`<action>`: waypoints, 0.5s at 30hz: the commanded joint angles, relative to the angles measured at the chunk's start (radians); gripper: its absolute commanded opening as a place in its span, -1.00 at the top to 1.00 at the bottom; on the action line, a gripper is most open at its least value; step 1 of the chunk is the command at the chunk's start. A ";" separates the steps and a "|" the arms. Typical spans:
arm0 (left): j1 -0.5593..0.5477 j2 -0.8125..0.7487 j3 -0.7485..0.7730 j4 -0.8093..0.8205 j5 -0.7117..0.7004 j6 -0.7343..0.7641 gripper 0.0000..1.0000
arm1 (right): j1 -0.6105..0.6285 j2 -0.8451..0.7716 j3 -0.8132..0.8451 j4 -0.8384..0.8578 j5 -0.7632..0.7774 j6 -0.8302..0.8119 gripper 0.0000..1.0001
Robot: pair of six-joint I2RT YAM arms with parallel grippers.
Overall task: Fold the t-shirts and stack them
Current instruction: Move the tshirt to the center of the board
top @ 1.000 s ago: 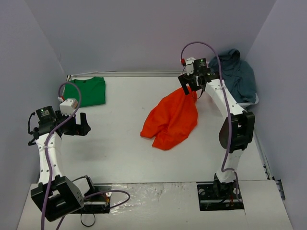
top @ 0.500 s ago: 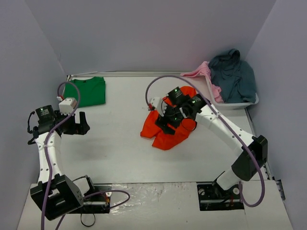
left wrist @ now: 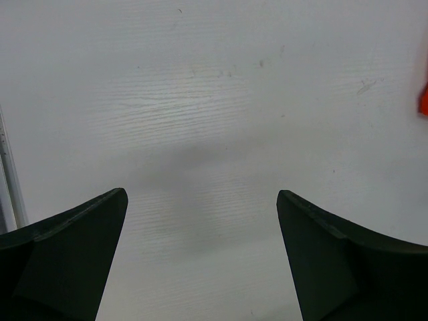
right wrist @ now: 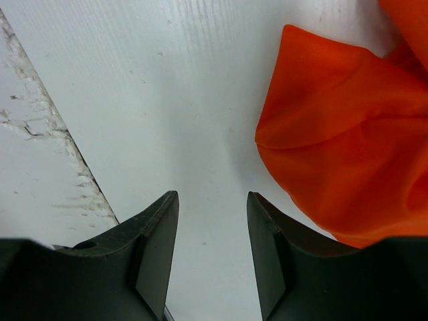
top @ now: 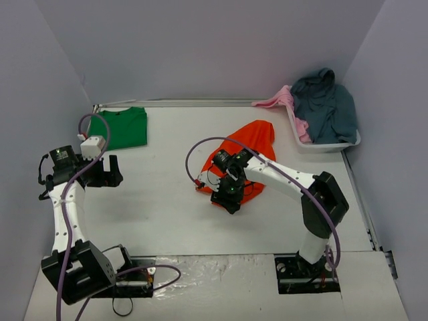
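The orange t-shirt (top: 253,148) lies crumpled in the middle of the table. It also shows at the right of the right wrist view (right wrist: 348,147). The green t-shirt (top: 123,127) lies flat and folded at the back left. My right gripper (top: 229,199) is open and empty, low over the table at the orange shirt's near-left edge; the cloth lies beside its right finger, not between the jaws. My left gripper (top: 114,172) is open and empty above bare table at the left, apart from both shirts.
A white bin (top: 326,140) at the back right holds a dark teal garment (top: 326,101) and a pink cloth (top: 281,100). A metal rail (top: 187,103) runs along the table's far edge. Grey walls close in the left, back and right.
My right arm has let go of the orange shirt and swung from the back right down to its near-left edge. The shirt lies as it did before. The left arm has barely moved.
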 commanded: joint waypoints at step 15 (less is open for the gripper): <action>0.011 -0.013 0.032 0.018 -0.026 -0.003 -0.89 | 0.011 0.195 0.061 -0.004 0.003 -0.039 0.15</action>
